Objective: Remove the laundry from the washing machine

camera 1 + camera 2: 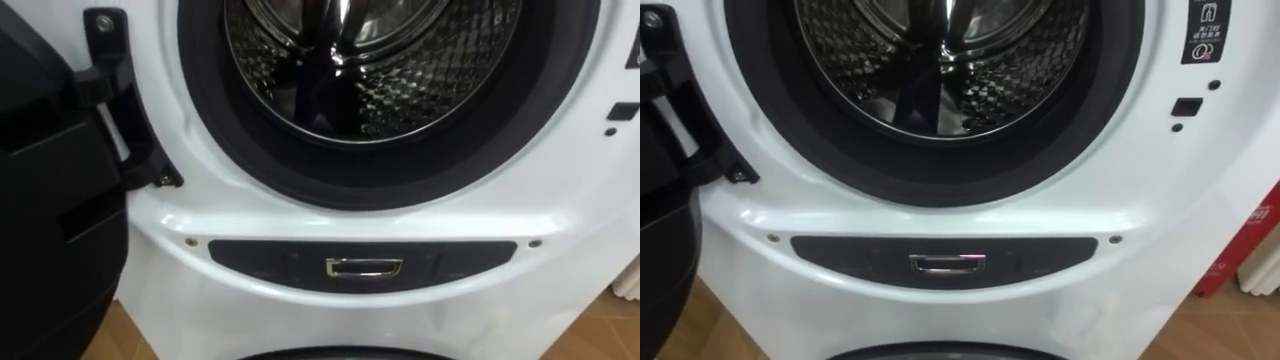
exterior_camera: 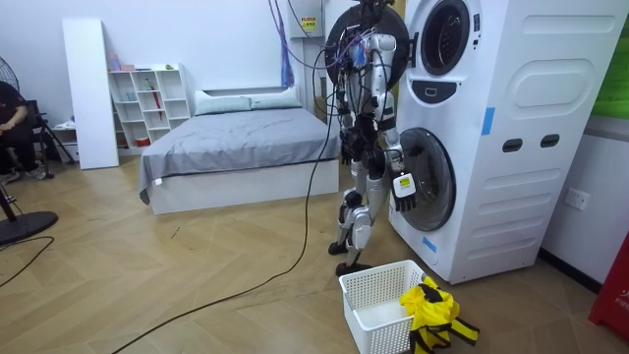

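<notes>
The washing machine (image 2: 511, 138) is a white stacked unit, and I stand close against its front. Its upper drum (image 1: 370, 70) is open; the part in view is bare perforated steel inside a dark rubber ring. The black door (image 1: 50, 200) hangs open on its hinge at my left. My right hand (image 2: 404, 189) hangs at my side, level with the lower round door (image 2: 432, 177). Yellow clothes (image 2: 432, 307) lie draped over the edge of a white laundry basket (image 2: 369, 285), which sits on the floor by my feet.
Under the drum is a dark panel with a chrome handle (image 1: 364, 267). Behind me are a bed (image 2: 236, 138), white shelves (image 2: 147, 98) and open wooden floor. A person (image 2: 12, 118) sits at the room view's left, near a fan base (image 2: 20, 224).
</notes>
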Controlling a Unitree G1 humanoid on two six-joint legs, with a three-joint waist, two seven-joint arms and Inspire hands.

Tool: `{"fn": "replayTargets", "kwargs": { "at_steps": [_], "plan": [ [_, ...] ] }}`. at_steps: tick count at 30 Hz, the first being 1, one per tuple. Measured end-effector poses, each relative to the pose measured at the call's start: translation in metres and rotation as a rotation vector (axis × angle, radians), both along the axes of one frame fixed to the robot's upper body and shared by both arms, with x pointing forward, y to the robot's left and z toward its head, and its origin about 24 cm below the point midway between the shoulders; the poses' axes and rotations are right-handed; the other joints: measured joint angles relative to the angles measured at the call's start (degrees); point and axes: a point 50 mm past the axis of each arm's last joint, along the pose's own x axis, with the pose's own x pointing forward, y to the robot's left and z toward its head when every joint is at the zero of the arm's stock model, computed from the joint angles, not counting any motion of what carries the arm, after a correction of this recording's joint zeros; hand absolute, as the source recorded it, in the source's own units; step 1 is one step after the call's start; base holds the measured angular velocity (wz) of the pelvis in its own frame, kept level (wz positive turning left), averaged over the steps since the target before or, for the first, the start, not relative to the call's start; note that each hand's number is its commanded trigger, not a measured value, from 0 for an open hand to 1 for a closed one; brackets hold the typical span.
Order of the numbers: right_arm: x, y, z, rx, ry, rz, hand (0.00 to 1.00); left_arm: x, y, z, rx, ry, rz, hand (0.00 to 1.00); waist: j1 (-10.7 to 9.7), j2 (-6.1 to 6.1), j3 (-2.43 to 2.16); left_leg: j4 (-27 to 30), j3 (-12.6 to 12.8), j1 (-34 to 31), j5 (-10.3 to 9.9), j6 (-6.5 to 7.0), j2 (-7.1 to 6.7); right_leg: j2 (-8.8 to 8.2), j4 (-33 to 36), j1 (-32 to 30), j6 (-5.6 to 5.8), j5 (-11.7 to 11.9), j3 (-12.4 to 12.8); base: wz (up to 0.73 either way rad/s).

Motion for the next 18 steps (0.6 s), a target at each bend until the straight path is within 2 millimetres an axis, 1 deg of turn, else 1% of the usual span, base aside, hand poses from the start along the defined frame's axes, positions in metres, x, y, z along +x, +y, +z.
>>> {"fn": "replayTargets", "kwargs": {
  "at_steps": [1, 2, 3, 4, 5, 6, 7, 8, 9, 10, 11, 12, 13, 14, 15, 16, 17, 18],
  "plan": [
    [0.001, 0.0, 0.0, 0.002, -0.004, 0.005, 0.0, -0.001, 0.001, 0.0, 0.005, 0.004, 0.004, 0.0, 0.1, -0.2, -0.07, 3.4, 0.0, -2.0, -0.2, -0.21, 0.14, 0.04, 1.4, -1.0, -0.33, -0.2, -0.3, -0.09],
    [0.001, 0.0, 0.0, 0.001, -0.003, 0.007, 0.0, -0.002, 0.001, 0.0, 0.006, 0.009, -0.001, 0.0, 0.1, -0.21, -0.1, 5.4, 0.0, -3.1, -0.2, -0.21, 0.19, 0.02, 2.0, -1.5, -0.45, -0.2, -0.3, -0.08],
    [0.003, -0.002, 0.001, -0.008, -0.006, 0.024, 0.0, 0.001, 0.0, 0.0, 0.004, 0.009, -0.009, 0.0, -0.1, -0.01, -0.26, 9.1, -0.4, -5.9, -0.1, -0.22, 0.21, 0.18, 2.5, -2.7, -0.81, -0.1, -0.6, -0.03],
    [0.007, -0.004, 0.002, -0.019, -0.015, 0.032, 0.0, 0.006, -0.002, 0.0, -0.003, -0.002, -0.013, 0.0, -0.3, 0.02, -0.46, 11.9, -0.9, -8.3, -0.1, -0.5, 0.3, 0.32, 2.4, -3.8, -1.24, 0.2, -1.3, 0.0],
    [0.008, -0.006, 0.002, -0.025, -0.02, 0.029, 0.0, 0.011, -0.003, 0.0, -0.007, -0.014, -0.013, 0.0, -0.5, 0.14, -0.46, 13.2, -0.9, -9.3, -0.3, -1.15, 0.61, 0.15, 2.6, -4.4, -1.5, 0.3, -1.7, 0.05],
    [0.009, -0.01, 0.003, -0.039, -0.026, 0.02, 0.0, 0.016, -0.006, 0.0, -0.014, -0.031, -0.006, 0.0, -0.8, 0.62, 0.07, 19.9, -0.5, -11.4, -1.1, -2.05, 1.98, 0.45, 3.4, -5.3, -2.1, 0.1, -3.1, -0.14],
    [0.007, -0.015, 0.004, -0.052, -0.021, 0.012, 0.0, 0.016, -0.008, 0.0, -0.021, -0.035, 0.005, 0.0, -0.9, 1.52, 0.17, 28.0, 0.5, -11.5, -1.3, -2.44, 3.9, 1.33, 4.8, -5.3, -2.68, -0.1, -3.5, -0.21],
    [0.006, -0.017, 0.004, -0.059, -0.019, 0.011, 0.0, 0.015, -0.008, 0.0, -0.025, -0.034, 0.005, 0.0, -1.5, 2.14, 0.09, 30.7, 0.5, -10.6, -1.2, -2.69, 4.74, 1.84, 5.0, -5.1, -2.87, -0.2, -3.6, -0.22],
    [0.006, -0.019, 0.005, -0.066, -0.023, -0.002, 0.0, 0.021, -0.008, 0.0, -0.029, -0.047, 0.001, 0.0, -2.8, 2.97, 0.08, 33.2, 0.2, -7.9, -1.1, -3.25, 6.2, 2.65, 5.6, -5.1, -3.09, -0.2, -4.1, 0.15],
    [0.01, -0.02, 0.006, -0.064, -0.042, -0.021, 0.0, 0.03, -0.007, 0.001, -0.033, -0.07, -0.002, 0.0, -4.3, 3.19, 0.23, 33.0, -0.1, -4.8, -0.5, -4.27, 7.34, 2.85, 6.3, -5.5, -3.11, -0.2, -5.0, 0.29],
    [0.011, -0.02, 0.006, -0.063, -0.048, -0.029, 0.0, 0.037, -0.008, 0.002, -0.037, -0.092, -0.005, 0.0, -4.8, 3.21, 0.23, 31.6, -0.2, -3.1, -0.5, -4.34, 7.86, 2.83, 7.0, -6.1, -3.11, -0.2, -5.4, 0.36],
    [0.011, -0.02, 0.007, -0.06, -0.057, -0.051, 0.0, 0.053, -0.009, 0.004, -0.046, -0.143, -0.019, 0.0, -5.3, 3.34, 0.22, 26.4, -0.3, 0.7, -0.5, -5.28, 8.77, 2.8, 9.1, -7.7, -3.14, -0.2, -5.8, 0.24],
    [0.015, -0.021, 0.008, -0.063, -0.074, -0.052, 0.0, 0.07, -0.012, 0.007, -0.053, -0.188, -0.043, 0.0, -5.4, 3.4, 0.19, 19.1, -0.2, 4.1, -4.2, -8.1, 9.31, 2.75, 10.6, -9.9, -3.03, 0.0, -6.1, 0.15],
    [0.017, -0.021, 0.008, -0.064, -0.08, -0.053, 0.0, 0.078, -0.013, 0.008, -0.055, -0.204, -0.057, 0.0, -5.4, 3.49, 0.17, 15.5, 0.0, 5.4, -5.7, -8.19, 9.36, 2.76, 11.2, -11.0, -2.99, 0.4, -6.3, 0.12],
    [0.02, -0.021, 0.009, -0.066, -0.093, -0.056, 0.0, 0.091, -0.016, 0.012, -0.056, -0.239, -0.086, 0.0, -5.2, 3.93, 0.09, 9.4, 0.5, 7.4, -8.0, -7.45, 9.6, 2.67, 12.6, -13.3, -2.91, 1.1, -6.7, 0.0],
    [0.023, -0.021, 0.01, -0.065, -0.111, -0.073, 0.0, 0.101, -0.019, 0.015, -0.059, -0.271, -0.121, 0.0, -4.7, 4.01, 0.3, 4.0, 0.8, 8.4, -9.6, -6.88, 9.58, 2.54, 14.3, -15.8, -2.83, 2.0, -6.7, -0.06],
    [0.024, -0.022, 0.011, -0.065, -0.117, -0.077, 0.0, 0.105, -0.021, 0.016, -0.061, -0.281, -0.138, 0.0, -4.5, 3.98, 0.3, 1.7, 1.2, 8.6, -10.1, -6.01, 9.37, 2.4, 15.4, -17.3, -2.71, 2.6, -6.6, -0.12],
    [0.027, -0.022, 0.012, -0.061, -0.127, -0.092, 0.0, 0.108, -0.023, 0.016, -0.064, -0.282, -0.159, 0.0, -4.4, 3.48, 0.48, 0.2, 1.6, 7.9, -10.7, -4.11, 8.33, 1.36, 16.8, -19.6, -2.22, 3.8, -6.3, -0.24]
  ]
}}
